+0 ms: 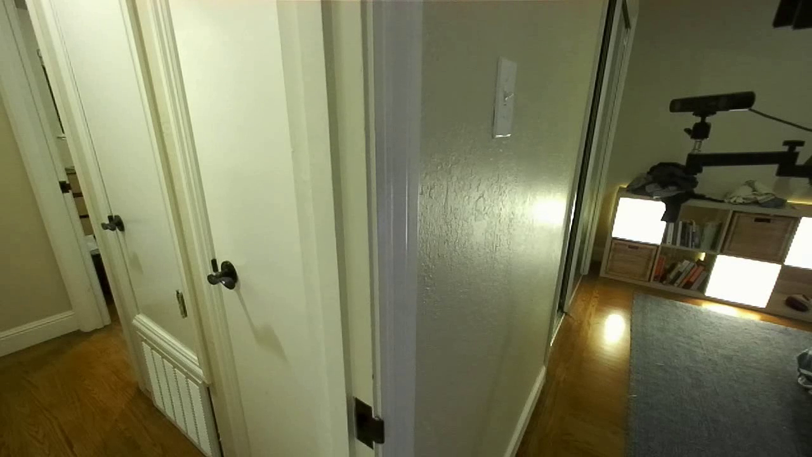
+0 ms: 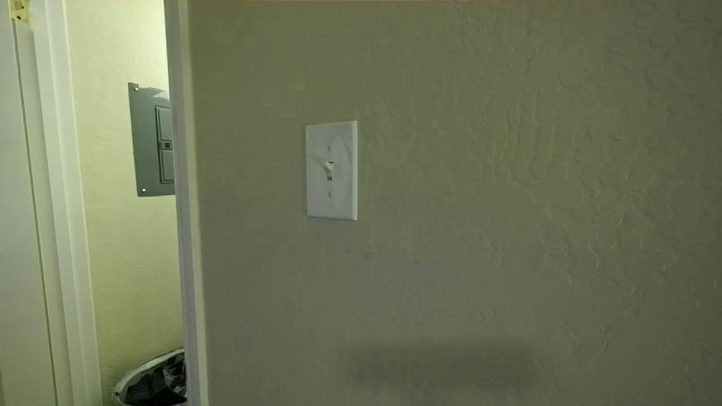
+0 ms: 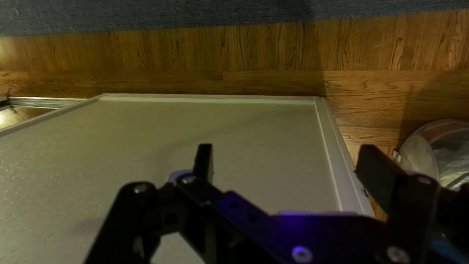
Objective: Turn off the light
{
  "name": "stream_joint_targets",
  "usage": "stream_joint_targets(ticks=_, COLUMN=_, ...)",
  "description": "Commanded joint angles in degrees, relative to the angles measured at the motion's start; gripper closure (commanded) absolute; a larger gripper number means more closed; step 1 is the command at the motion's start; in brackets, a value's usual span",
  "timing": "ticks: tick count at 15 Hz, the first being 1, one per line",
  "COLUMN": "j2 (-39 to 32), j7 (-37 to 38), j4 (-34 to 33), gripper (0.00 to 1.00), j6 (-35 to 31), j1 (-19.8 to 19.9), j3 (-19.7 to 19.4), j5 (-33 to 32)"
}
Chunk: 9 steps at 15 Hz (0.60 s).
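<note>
The light switch is a white upright wall plate with a small toggle, which looks tilted upward. It also shows near the top of the wall in an exterior view. No lamp for it shows. My gripper is open in the wrist view, with its two dark fingers wide apart and nothing between them. It looks down along the beige wall toward the floor. The switch is out of the wrist view. The gripper does not show clearly in either exterior view, so its distance from the switch cannot be told.
A white door frame edges the wall; its trim also shows in the wrist view. A bin stands beyond it. A blue-grey rug lies on the wood floor. A camera on a mount stands before a shelf.
</note>
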State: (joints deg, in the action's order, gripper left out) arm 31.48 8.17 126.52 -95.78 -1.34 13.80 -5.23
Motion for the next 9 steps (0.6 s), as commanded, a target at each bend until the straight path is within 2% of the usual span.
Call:
stream_joint_targets(ticks=1, j2=-2.3, j7=0.2, j4=-0.5, gripper=0.0, j6=-1.9, j1=-1.3, j3=-1.8, j5=-1.4)
stream_joint_targets(ticks=4, j2=-4.9, j7=0.0, j4=-0.5, gripper=0.0, j6=-5.8, j1=-0.5, j3=-3.6, j5=-1.2)
stream_joint_targets(ticks=9, j2=-11.8, j7=-0.2, j4=-0.5, gripper=0.0, j6=-16.1, j1=1.2, j3=-8.0, j5=-0.8)
